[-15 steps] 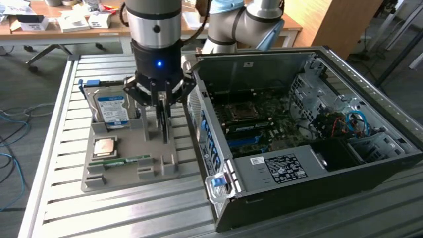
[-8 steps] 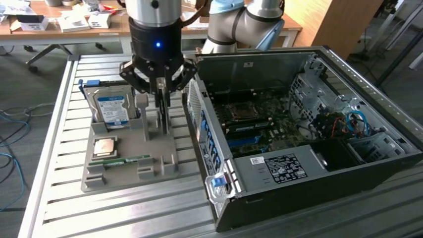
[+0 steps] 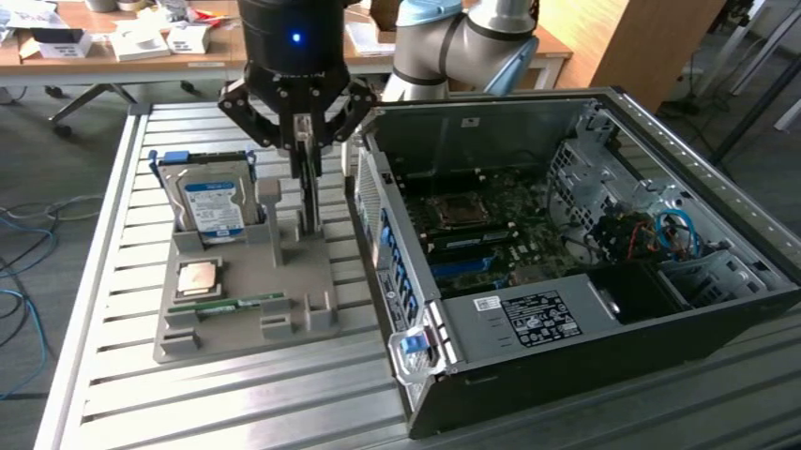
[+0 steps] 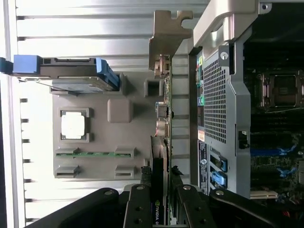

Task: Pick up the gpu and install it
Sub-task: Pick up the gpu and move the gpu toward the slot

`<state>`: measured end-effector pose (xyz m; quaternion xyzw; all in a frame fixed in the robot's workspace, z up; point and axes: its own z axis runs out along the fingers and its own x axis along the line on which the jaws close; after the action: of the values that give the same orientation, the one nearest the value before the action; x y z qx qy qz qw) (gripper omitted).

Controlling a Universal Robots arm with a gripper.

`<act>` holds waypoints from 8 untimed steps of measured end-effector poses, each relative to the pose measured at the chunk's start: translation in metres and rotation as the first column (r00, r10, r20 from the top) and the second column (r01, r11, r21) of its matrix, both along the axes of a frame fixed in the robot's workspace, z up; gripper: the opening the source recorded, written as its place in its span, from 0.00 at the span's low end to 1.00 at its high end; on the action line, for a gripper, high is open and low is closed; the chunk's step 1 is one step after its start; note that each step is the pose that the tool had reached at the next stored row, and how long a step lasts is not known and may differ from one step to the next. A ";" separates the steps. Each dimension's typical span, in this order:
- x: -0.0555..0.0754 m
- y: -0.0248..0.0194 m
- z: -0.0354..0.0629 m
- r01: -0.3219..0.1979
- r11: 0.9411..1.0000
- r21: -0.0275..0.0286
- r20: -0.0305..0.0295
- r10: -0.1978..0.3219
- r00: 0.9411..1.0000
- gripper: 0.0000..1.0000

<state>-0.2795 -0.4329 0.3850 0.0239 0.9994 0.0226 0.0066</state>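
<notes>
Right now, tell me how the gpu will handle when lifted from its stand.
Likely stiff: the gpu is a thin card standing on edge in the gray holder. Its metal bracket at one end probably makes it end-heavy. Pushed sideways, it could tip.

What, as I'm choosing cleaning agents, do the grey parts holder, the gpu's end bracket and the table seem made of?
The parts holder looks like matte grey plastic, perhaps moulded or printed: dull, no glare. The bracket on the gpu looks like bare sheet metal, likely steel: pale silvery sheen. The table looks like brushed aluminium slats with streaky reflections.
</notes>
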 end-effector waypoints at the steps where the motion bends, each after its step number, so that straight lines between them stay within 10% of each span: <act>1: 0.000 0.0000 0.0035 0.000 1.000 0.000 0.000 0.000 1.000 0.26; 8: 0.000 0.0000 0.0240 0.000 1.000 0.002 0.000 0.000 1.000 0.26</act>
<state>-0.2795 -0.4329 0.4090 0.0240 0.9994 0.0234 0.0066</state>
